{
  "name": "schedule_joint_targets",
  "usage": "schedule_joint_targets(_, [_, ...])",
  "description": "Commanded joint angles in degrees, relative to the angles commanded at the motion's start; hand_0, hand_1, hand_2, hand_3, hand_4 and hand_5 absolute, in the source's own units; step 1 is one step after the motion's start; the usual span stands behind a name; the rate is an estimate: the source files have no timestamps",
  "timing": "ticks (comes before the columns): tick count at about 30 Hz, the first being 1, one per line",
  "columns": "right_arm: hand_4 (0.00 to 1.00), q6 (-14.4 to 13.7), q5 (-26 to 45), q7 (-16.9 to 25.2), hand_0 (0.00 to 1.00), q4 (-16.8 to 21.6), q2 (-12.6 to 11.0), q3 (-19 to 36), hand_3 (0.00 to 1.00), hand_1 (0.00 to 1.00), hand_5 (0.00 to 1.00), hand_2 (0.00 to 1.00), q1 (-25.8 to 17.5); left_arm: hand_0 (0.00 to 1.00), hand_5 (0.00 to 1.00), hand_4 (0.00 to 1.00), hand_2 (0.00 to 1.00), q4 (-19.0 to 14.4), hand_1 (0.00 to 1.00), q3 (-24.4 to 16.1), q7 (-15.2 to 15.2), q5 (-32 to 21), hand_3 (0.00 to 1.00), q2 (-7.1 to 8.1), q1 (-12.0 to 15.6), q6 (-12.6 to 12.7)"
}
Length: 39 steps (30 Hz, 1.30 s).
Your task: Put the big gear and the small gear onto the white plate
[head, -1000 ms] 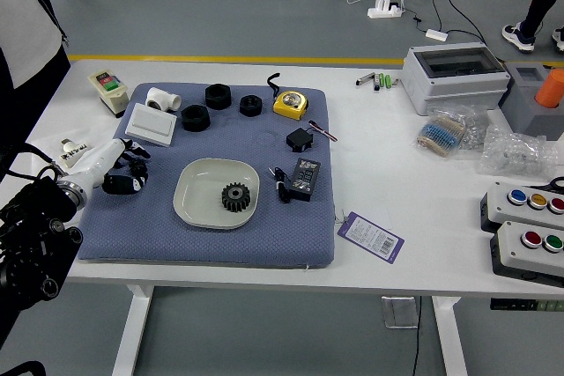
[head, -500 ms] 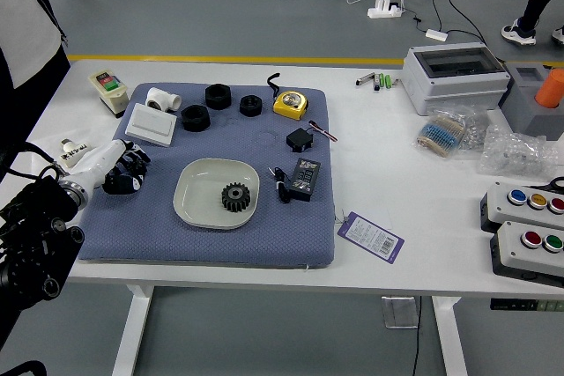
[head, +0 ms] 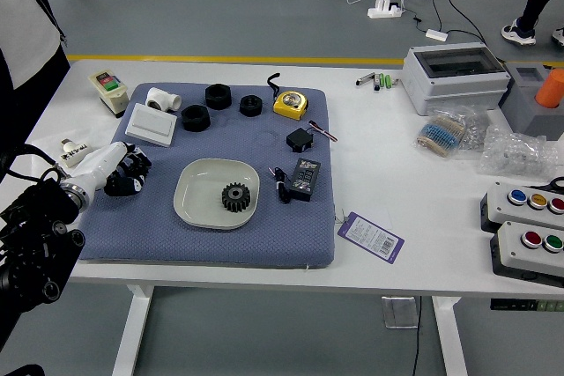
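My left hand, black and white, is low over the left part of the blue mat, left of the white plate and apart from it. Its dark parts blend together, so what it may hold or cover cannot be made out. One black toothed gear lies flat on the plate, right of its middle. With no second gear distinguishable, I cannot tell whether this is the big or the small one.
Behind the plate are a white box, several black rings and a yellow tape measure. Right of it lie a black adapter and cable. Button boxes stand far right. A person's legs show top right.
The dark parts of my left hand have drawn closer together over the mat, with the arm almost in the same place. The gear and plate have not moved.
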Motion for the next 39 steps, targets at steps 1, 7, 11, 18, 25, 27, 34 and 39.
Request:
schedule_joint_targets(1, [0.789,0.0,0.0,0.0,0.660,0.0,0.0,0.0,0.567,0.675,0.679,0.740,0.0,0.355,0.002,0.273,0.527,-0.3,0.471,0.2,0.0,0.0,0.570,-0.02,0.1,0.1])
schedule_joint_targets(7, [0.788,0.0,0.0,0.0,0.660,0.0,0.0,-0.1,0.568,0.673,0.678,0.740,-0.1,0.357,0.002,0.277,0.532,-2.6,0.474,1.5,0.0,0.0,0.572,-0.06,0.5,0.2])
schedule_joint_targets(11, [0.788,0.0,0.0,0.0,0.660,0.0,0.0,0.2,0.568,0.673,0.678,0.740,-0.1,0.357,0.002,0.277,0.532,-5.3,0.474,3.0,-0.1,0.0,0.572,0.04,0.5,0.2])
schedule_joint_targets(18, [0.788,0.0,-0.1,0.0,0.659,0.0,0.0,0.7,0.567,0.674,0.678,0.740,0.1,0.358,0.002,0.271,0.537,-12.8,0.480,7.0,0.3,0.0,0.571,1.03,0.9,-0.6])
schedule_joint_targets(25, [0.786,0.1,-0.3,0.0,0.659,0.0,-0.1,0.9,0.568,0.674,0.676,0.739,0.2,0.391,0.002,0.383,0.557,-20.8,0.516,12.1,1.1,0.0,0.577,2.37,1.5,-2.1])
schedule_joint_targets(27, [0.786,0.1,-0.3,0.0,0.659,0.0,-0.2,1.0,0.568,0.674,0.676,0.739,0.2,0.391,0.002,0.383,0.557,-22.1,0.516,13.2,1.4,0.0,0.577,2.83,1.7,-2.7])
schedule_joint_targets(34, [0.786,0.1,-0.4,0.1,0.660,-0.1,-0.3,1.0,0.567,0.674,0.674,0.740,0.3,0.455,0.052,0.746,0.612,-21.9,0.604,15.1,1.9,0.0,0.591,3.56,2.0,-5.4])
schedule_joint_targets(39, [0.786,0.1,-0.3,0.1,0.660,-0.1,-0.3,1.2,0.567,0.674,0.674,0.740,0.4,0.521,0.095,0.957,0.711,-21.5,0.667,15.1,2.5,0.0,0.630,3.93,2.6,-7.5])
